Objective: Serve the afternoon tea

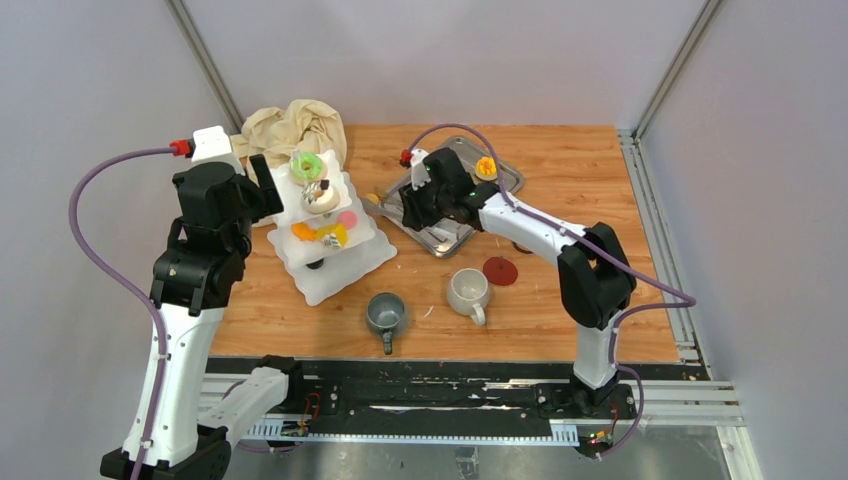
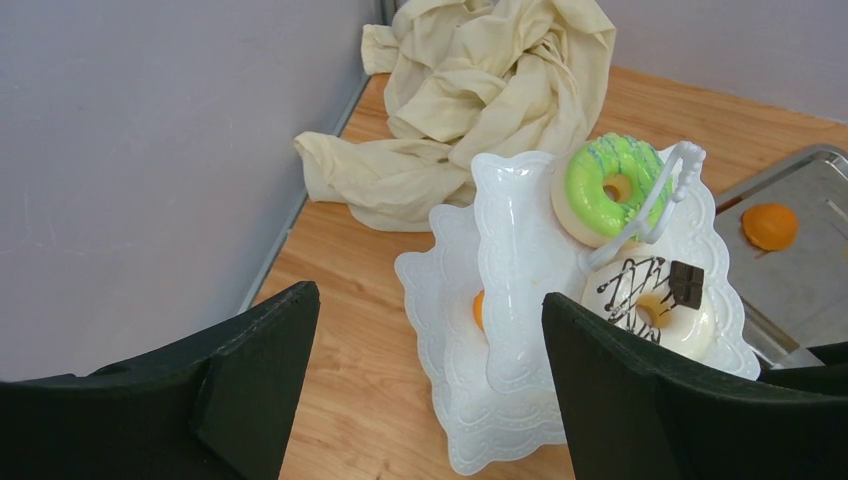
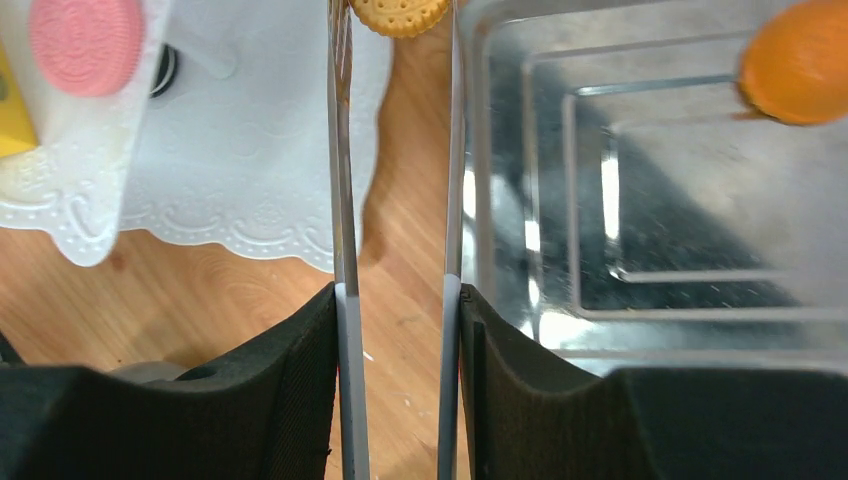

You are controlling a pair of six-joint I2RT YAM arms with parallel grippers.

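Observation:
The white three-tier stand (image 1: pixel 345 268) stands left of centre and carries a green ring doughnut (image 1: pixel 306 165), a white chocolate-striped doughnut (image 1: pixel 320 197), a pink biscuit (image 1: pixel 347 218) and orange and yellow pieces (image 1: pixel 320 235). My left gripper (image 1: pixel 263 188) is open and empty beside the stand's left side (image 2: pixel 520 250). My right gripper (image 1: pixel 408 205) is shut on metal tongs (image 3: pixel 343 200), whose tips pinch a yellow biscuit (image 3: pixel 400 12) between the stand and the steel tray. A grey mug (image 1: pixel 386 313) and a white mug (image 1: pixel 467 290) stand in front.
The steel tray (image 1: pixel 450 238) lies behind the mugs with an orange pastry (image 1: pixel 486 166) at its far end. A beige cloth (image 1: pixel 295 125) is heaped at the back left. A dark red disc (image 1: pixel 499 271) lies right of the white mug.

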